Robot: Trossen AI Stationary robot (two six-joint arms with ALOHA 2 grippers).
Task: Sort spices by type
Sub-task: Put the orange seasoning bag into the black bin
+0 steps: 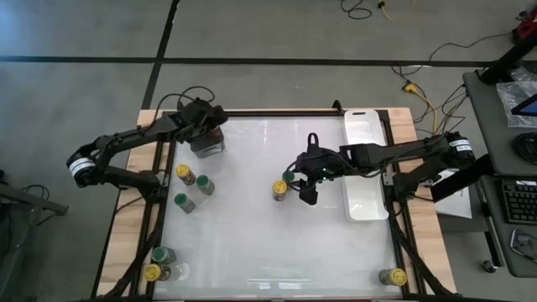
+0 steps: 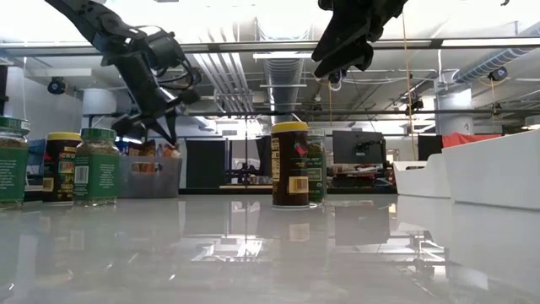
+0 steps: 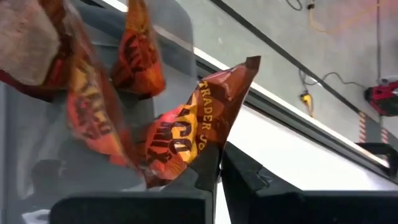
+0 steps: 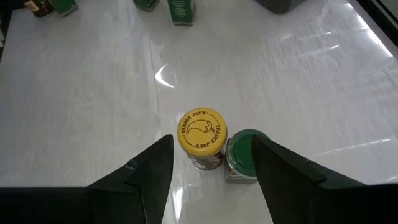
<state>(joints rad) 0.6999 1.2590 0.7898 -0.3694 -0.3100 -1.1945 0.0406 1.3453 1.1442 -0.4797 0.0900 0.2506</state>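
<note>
At the near edge of the table [image 1: 277, 252] stand a green-lidded jar [image 1: 162, 255] and a yellow-lidded jar [image 1: 152, 272] at the left corner, and another yellow-lidded jar [image 1: 396, 276] at the right corner, with a wide bare stretch of white surface between them. Farther in, at mid-table, the right tool [image 4: 211, 165] hovers with its fingers spread above a touching pair: a yellow lid [image 4: 202, 131] printed "TRADER JOE'S" and a green lid [image 4: 244, 152] beside it. The long white tray [image 1: 367, 168] lies along the right edge, beneath that arm. Three more jars [image 1: 194, 186] cluster near the left edge, with open surface between them and the middle pair. At the far left corner the left tool [image 1: 206, 123] pinches a brown packet [image 3: 186, 134] reading "TRADER JO" over the grey cup [image 1: 207, 144].
</note>
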